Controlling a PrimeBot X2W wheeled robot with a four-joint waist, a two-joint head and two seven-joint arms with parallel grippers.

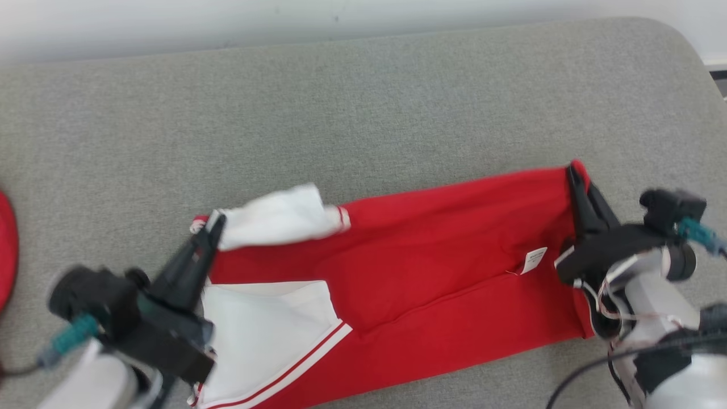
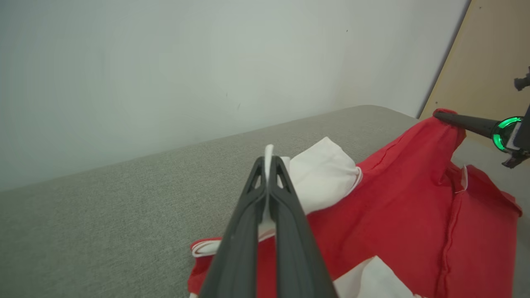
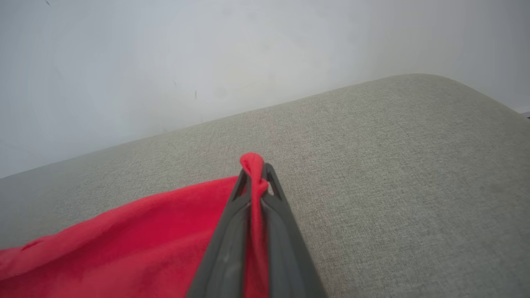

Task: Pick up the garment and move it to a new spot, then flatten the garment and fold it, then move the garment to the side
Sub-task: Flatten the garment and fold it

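The garment point(image 1: 431, 250) is red with white panels and thin red-and-white stripes, spread across the grey cushion. My left gripper point(image 1: 214, 222) is shut on its white left end; in the left wrist view white cloth point(image 2: 327, 174) is pinched between the fingertips of my left gripper point(image 2: 269, 159). My right gripper point(image 1: 573, 170) is shut on the red far right corner, lifting it into a peak. In the right wrist view red fabric point(image 3: 124, 231) runs up between the fingers of my right gripper point(image 3: 254, 165). A small white label point(image 1: 534, 260) lies near the right end.
The grey cushion point(image 1: 363, 113) stretches behind the garment to a pale wall point(image 1: 227, 17). A red object point(image 1: 7, 250) sits at the far left edge. A tan panel point(image 2: 488, 58) stands past the cushion's right end.
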